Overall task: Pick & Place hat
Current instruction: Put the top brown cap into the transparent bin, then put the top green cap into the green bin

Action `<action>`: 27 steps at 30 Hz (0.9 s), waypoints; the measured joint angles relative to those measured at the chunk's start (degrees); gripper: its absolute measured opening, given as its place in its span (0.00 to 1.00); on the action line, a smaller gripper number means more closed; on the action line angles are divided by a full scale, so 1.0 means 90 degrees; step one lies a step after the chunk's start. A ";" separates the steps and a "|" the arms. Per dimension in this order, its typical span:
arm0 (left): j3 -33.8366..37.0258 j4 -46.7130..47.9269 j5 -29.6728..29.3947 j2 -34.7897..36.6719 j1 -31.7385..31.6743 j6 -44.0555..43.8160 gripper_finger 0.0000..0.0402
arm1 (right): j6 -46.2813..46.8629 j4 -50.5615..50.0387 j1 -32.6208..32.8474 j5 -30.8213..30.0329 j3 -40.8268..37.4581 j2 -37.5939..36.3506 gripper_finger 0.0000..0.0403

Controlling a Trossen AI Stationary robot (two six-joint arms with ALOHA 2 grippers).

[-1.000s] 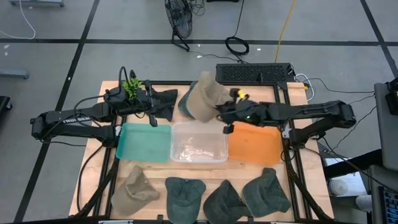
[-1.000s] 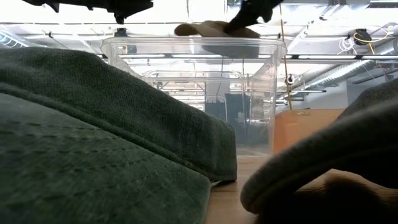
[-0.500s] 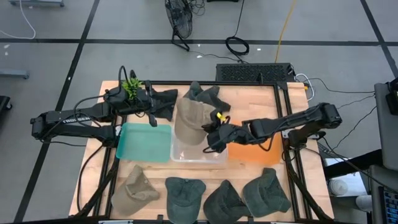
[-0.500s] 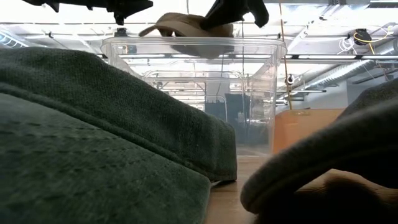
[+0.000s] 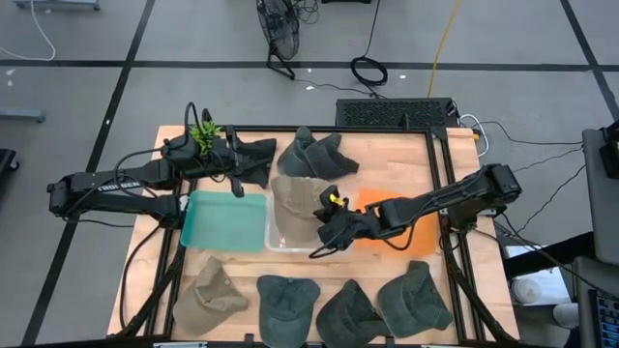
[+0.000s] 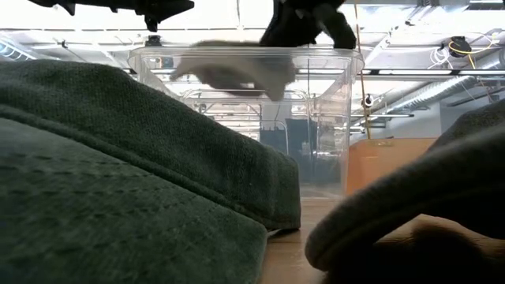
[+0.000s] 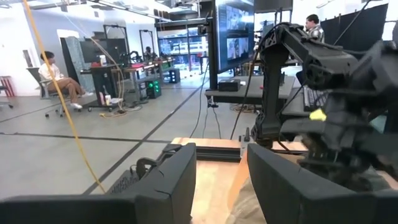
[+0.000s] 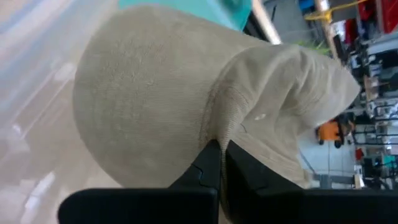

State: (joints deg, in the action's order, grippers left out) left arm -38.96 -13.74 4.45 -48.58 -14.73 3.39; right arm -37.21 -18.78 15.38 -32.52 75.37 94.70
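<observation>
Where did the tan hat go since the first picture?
The right pincer, still shut on the tan hat, carried it from the far side of the table toward the near side and lowered it to just above the clear bin. The left pincer stayed put, and so did the hats in the near row.

The tan hat (image 8: 161, 106) is soft cloth with a fine, matt, slightly fuzzy weave and a stitched seam. The clear bin (image 6: 245, 118) is glossy see-through plastic that catches the ceiling lights. The teal tray (image 5: 224, 220) and orange tray (image 5: 416, 230) look like smooth matt plastic. The dark green caps (image 5: 288, 302) at six o'clock are matt cloth with visible stitching. The table top (image 5: 387, 153) is pale, smooth wood, framed in black metal.
</observation>
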 joint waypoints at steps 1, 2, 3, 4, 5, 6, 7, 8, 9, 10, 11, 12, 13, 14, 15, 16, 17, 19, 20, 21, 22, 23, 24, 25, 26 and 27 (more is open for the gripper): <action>0.0000 0.0006 0.0000 0.0000 0.0014 -0.0011 0.39 | 0.0005 -0.0005 0.0000 -0.0141 0.0000 0.0077 0.00; 0.0000 0.0015 0.0000 0.0000 0.0021 -0.0011 0.39 | 0.0012 0.0009 0.0000 -0.0243 0.0000 0.0147 0.00; 0.0000 0.0017 0.0002 0.0000 0.0033 -0.0011 0.39 | 0.0001 0.0005 0.0000 -0.0281 0.0000 0.0195 0.00; 0.0000 0.0018 0.0000 0.0000 0.0053 -0.0012 0.39 | -0.0021 -0.0001 0.0000 -0.0321 0.0000 0.0206 0.00; 0.0000 0.0018 0.0000 0.0000 0.0067 -0.0011 0.39 | -0.0022 -0.0010 0.0000 -0.0360 0.0000 0.0206 0.00; 0.0000 0.0018 0.0002 0.0000 0.0069 -0.0009 0.39 | 0.0003 0.0004 0.0002 -0.0365 0.0000 0.0199 0.00; 0.0000 0.0018 0.0005 0.0000 0.0069 0.0007 0.39 | 0.0068 0.0015 0.0002 -0.0367 0.0000 0.0199 0.00; 0.0000 0.0018 0.0004 0.0000 0.0069 0.0018 0.39 | 0.0136 0.0015 0.0002 -0.0368 0.0000 0.0199 0.01; 0.0000 0.0018 0.0002 0.0000 0.0069 0.0024 0.39 | 0.0195 0.0008 0.0006 -0.0368 0.0000 0.0199 0.02; 0.0000 0.0018 0.0002 0.0000 0.0069 0.0035 0.39 | 0.0236 0.0005 0.0007 -0.0365 0.0000 0.0194 0.02; 0.0000 0.0018 0.0002 0.0000 0.0069 0.0042 0.39 | 0.0275 0.0005 0.0012 -0.0365 0.0000 0.0179 0.03; 0.0000 0.0018 0.0003 0.0000 0.0069 0.0054 0.39 | 0.0315 0.0008 0.0020 -0.0365 0.0000 0.0160 0.04; 0.0000 0.0019 0.0002 0.0000 0.0069 0.0067 0.39 | 0.0331 0.0012 0.0035 -0.0368 0.0000 0.0148 0.05; 0.0000 0.0018 0.0005 0.0000 0.0069 0.0071 0.39 | 0.0331 0.0014 0.0051 -0.0370 0.0000 0.0145 0.06; 0.0000 0.0020 0.0002 0.0000 0.0069 0.0071 0.39 | 0.0310 0.0007 0.0062 -0.0368 0.0000 0.0150 0.07; 0.0000 0.0019 0.0002 0.0000 0.0069 0.0069 0.39 | 0.0267 -0.0015 0.0086 -0.0367 0.0000 0.0154 0.08; 0.0000 0.0020 0.0002 0.0000 0.0069 0.0069 0.39 | 0.0245 -0.0029 0.0099 -0.0369 0.0000 0.0159 0.10; 0.0000 0.0020 0.0004 0.0000 0.0069 0.0073 0.39 | 0.0239 0.0002 0.0104 -0.0370 0.0000 0.0156 0.13; 0.0000 0.0020 0.0005 0.0000 0.0069 0.0084 0.39 | 0.0268 0.0026 0.0104 -0.0378 0.0000 0.0152 0.14; 0.0000 0.0020 0.0004 0.0000 0.0069 0.0087 0.39 | 0.0312 0.0029 0.0102 -0.0383 0.0000 0.0150 0.16; 0.0000 0.0020 0.0002 0.0000 0.0069 0.0083 0.39 | 0.0360 0.0036 0.0097 -0.0404 0.0000 0.0150 0.18; 0.0000 0.0020 0.0002 0.0000 0.0069 0.0083 0.39 | 0.0414 0.0036 0.0097 -0.0462 0.0000 0.0111 0.20; 0.0000 0.0021 0.0005 0.0000 0.0069 0.0083 0.39 | 0.0491 0.0027 0.0111 -0.0570 -0.0002 0.0050 0.22; 0.0000 0.0020 0.0005 0.0000 0.0069 0.0081 0.39 | 0.0574 0.0055 0.0125 -0.0683 -0.0002 -0.0029 0.23; 0.0000 0.0021 0.0005 0.0000 0.0069 0.0077 0.39 | 0.0659 0.0124 0.0131 -0.0770 -0.0002 -0.0117 0.25; 0.0000 0.0023 0.0005 0.0000 0.0069 0.0074 0.39 | 0.0744 0.0188 0.0134 -0.0833 0.0002 -0.0231 0.27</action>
State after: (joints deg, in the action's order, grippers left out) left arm -38.96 -13.54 4.49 -48.58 -14.11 4.05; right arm -30.52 -17.09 16.58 -40.02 75.39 92.62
